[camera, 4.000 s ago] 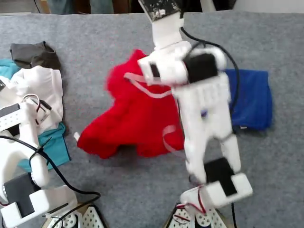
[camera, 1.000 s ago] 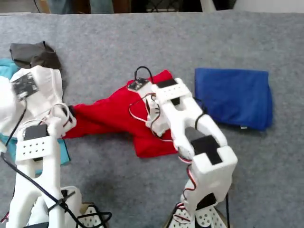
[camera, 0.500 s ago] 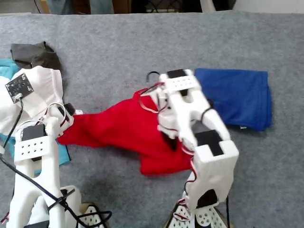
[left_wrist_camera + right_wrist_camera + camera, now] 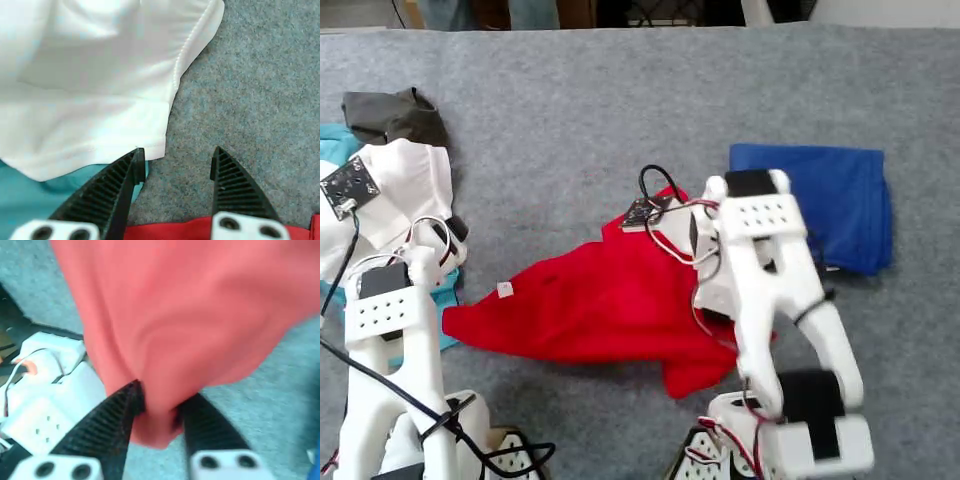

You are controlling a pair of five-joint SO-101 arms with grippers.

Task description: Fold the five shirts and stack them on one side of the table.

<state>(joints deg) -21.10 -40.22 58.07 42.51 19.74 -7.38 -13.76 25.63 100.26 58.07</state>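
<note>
1. Table [image 4: 570, 100]: grey, carpet-like surface, seen from above in the high view.
2. Red shirt [image 4: 590, 305]: lay unfolded and rumpled near the middle of the table, stretched in a long wedge from the left arm's side across to the right arm. A small white tag [image 4: 504, 290] showed near its left end. Its right part was bunched beneath the right arm.
3. Right arm [image 4: 770, 290]: white, stood over the right end of the red shirt, between it and the blue shirt.
4. Left arm [image 4: 390, 340]: white, stood at the left edge of the table, beside the pile of loose shirts.
5. Blue shirt [image 4: 830, 200]: folded into a flat rectangle on the right side of the table, alone, apart from the red one.
6. White shirt [image 4: 410, 185]: unfolded, at the left edge, lying over the teal shirt [image 4: 447, 300].
7. Dark grey shirt [image 4: 395, 115]: crumpled, at the far left, just beyond the white one.
8. Right gripper [image 4: 162, 400]: jaws were opening, still around a fold of red shirt [image 4: 190, 315], cloth hanging between them.
9. Left gripper [image 4: 177, 155]: jaws were spread well apart, nothing between them. It hung over bare table just beside the hem of the white shirt [image 4: 90, 75], with teal cloth [image 4: 30, 200] under that hem and the red shirt's edge [image 4: 170, 233] close below the fingers.
</note>
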